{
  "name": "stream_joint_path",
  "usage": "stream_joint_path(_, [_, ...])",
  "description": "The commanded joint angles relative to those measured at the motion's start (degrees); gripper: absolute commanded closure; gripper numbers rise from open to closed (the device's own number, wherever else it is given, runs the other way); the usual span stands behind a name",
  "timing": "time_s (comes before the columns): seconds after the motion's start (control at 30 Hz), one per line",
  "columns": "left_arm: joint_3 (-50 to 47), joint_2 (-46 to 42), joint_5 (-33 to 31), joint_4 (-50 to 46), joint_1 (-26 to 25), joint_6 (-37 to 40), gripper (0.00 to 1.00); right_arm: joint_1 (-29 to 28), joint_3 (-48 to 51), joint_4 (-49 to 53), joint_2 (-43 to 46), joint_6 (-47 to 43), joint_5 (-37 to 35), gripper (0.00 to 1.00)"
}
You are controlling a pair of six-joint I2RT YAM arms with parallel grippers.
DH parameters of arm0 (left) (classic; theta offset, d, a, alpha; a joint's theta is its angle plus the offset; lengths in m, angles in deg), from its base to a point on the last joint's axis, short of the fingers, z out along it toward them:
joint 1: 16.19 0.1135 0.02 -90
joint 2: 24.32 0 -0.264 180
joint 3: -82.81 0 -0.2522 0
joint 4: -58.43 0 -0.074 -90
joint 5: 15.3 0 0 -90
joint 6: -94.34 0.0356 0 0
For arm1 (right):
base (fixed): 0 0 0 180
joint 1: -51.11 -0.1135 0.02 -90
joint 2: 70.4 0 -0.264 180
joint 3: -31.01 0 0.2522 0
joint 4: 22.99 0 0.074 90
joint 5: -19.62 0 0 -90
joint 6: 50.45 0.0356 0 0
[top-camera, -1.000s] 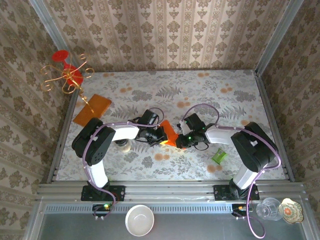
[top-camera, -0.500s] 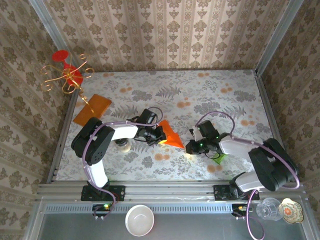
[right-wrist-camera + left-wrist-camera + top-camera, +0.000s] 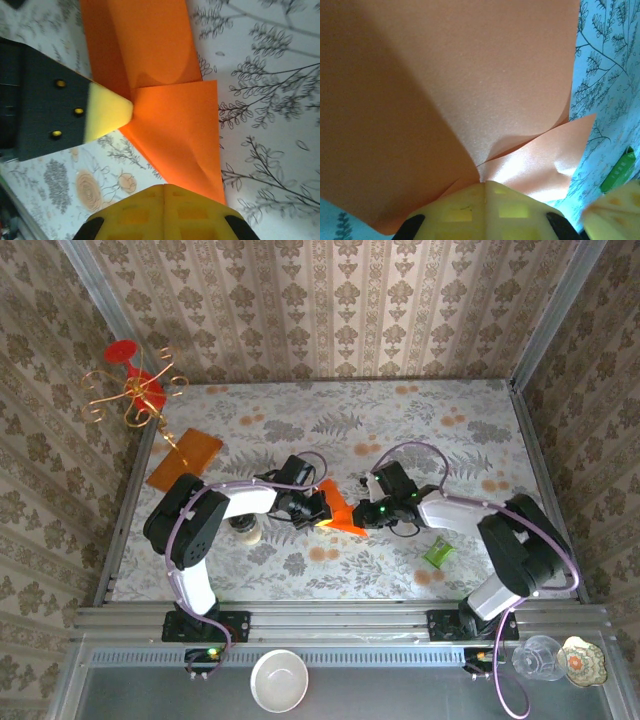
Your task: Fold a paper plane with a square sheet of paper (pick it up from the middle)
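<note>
Red-orange square sheet of paper point(image 3: 470, 75) pinched by left end effector point(image 3: 484, 185).

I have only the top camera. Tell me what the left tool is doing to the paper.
Observer: The left tool is shut, pinching the paper at the spot where its creases meet.
Operator: Now report the right tool.
Observer: The right tool is shut as well, its tip at the paper's edge. I cannot tell whether it grips the paper.
Operator: Describe the paper's shape.
Observer: From the right wrist it shows two flat panels that meet at the left tool's tip.
</note>
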Motion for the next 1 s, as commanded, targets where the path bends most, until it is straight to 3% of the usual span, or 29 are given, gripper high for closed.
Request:
stream_joint_path(0.0, [1.6, -3.0, -2.0, -3.9, 0.3, 2.2, 0.93, -1.0, -1.6, 0.1, -3.7, 1.3, -2.1, 0.98])
stream_joint_path(0.2, [4.5, -5.3, -3.2, -5.5, 0.0, 3.1, 0.89, -1.4, 0.1, -1.6, -5.7, 2.5, -2.5, 0.99])
stream_joint_path(0.47, [9.7, -0.2, -3.1, -6.0, -2.3, 3.2, 0.86, -1.3, 0.5, -1.2, -5.7, 3.8, -3.6, 0.99])
stream_joint_path(0.97, [-0.1, 1.3, -12.5, 8.5, -6.6, -10.8, 0.87, -1.3, 3.3, 0.5, -6.0, 10.4, -8.0, 0.98])
